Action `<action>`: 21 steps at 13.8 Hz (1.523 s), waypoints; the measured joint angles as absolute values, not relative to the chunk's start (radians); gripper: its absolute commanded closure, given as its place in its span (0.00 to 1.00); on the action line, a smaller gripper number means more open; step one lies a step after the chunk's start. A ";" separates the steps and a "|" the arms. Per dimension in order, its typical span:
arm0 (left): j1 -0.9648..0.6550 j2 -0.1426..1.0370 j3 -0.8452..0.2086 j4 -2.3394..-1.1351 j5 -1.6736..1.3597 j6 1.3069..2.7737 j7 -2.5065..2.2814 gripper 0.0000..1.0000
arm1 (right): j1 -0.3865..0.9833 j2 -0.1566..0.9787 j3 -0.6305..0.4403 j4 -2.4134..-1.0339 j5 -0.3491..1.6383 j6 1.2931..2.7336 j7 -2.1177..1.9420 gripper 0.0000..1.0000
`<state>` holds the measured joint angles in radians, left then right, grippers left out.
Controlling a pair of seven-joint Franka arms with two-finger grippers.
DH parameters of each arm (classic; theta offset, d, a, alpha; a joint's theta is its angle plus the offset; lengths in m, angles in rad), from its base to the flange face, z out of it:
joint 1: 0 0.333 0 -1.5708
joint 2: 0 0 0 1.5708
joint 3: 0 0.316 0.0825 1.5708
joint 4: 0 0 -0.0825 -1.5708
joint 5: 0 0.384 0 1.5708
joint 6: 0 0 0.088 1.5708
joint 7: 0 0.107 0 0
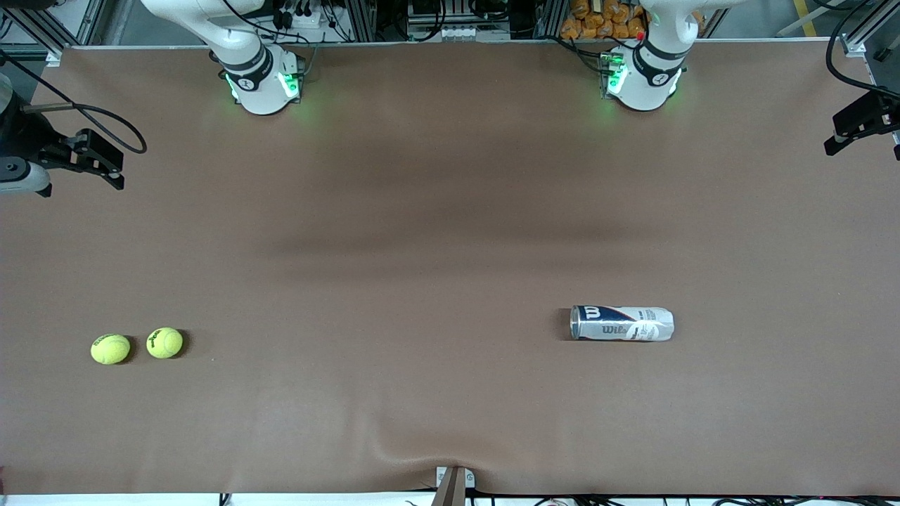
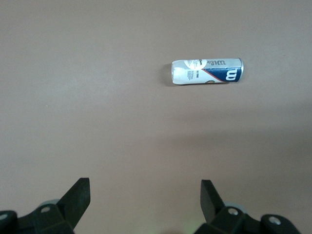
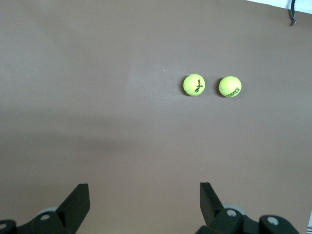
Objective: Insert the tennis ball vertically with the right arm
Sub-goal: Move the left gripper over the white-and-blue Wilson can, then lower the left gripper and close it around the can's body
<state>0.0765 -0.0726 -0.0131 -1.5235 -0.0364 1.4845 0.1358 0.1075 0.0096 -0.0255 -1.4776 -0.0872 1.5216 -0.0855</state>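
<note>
Two yellow-green tennis balls point(image 1: 110, 348) point(image 1: 164, 342) lie side by side on the brown table toward the right arm's end, near the front camera. They also show in the right wrist view point(image 3: 194, 85) point(image 3: 230, 87). A white and blue Wilson ball can point(image 1: 621, 323) lies on its side toward the left arm's end; it also shows in the left wrist view point(image 2: 206, 71). My right gripper point(image 3: 145, 197) is open and empty, high over bare table, apart from the balls. My left gripper point(image 2: 145, 195) is open and empty, high over bare table, apart from the can. Both grippers show in the front view.
My black grippers are at the table's two ends point(image 1: 84, 158) point(image 1: 863, 121). The brown cover has a wrinkle point(image 1: 394, 446) near the front edge by a small clamp point(image 1: 453, 483). The arm bases point(image 1: 261, 83) point(image 1: 641, 76) stand along the back edge.
</note>
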 measured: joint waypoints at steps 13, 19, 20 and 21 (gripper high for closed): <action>0.074 0.012 -0.170 -1.596 -0.001 1.555 0.255 0.00 | 0.063 0.009 -0.031 -1.479 -0.075 1.525 -0.085 0.00; 0.005 0.206 -0.214 -1.600 0.161 1.734 0.532 0.00 | -0.042 0.009 -0.035 -1.488 0.019 1.525 -0.090 0.00; -0.023 0.243 -0.218 -1.600 0.206 1.755 0.535 0.00 | -0.042 0.009 -0.033 -1.488 0.020 1.525 -0.090 0.00; -0.048 0.281 -0.221 -1.600 0.246 1.783 0.548 0.00 | -0.042 0.009 -0.032 -1.489 0.020 1.525 -0.090 0.00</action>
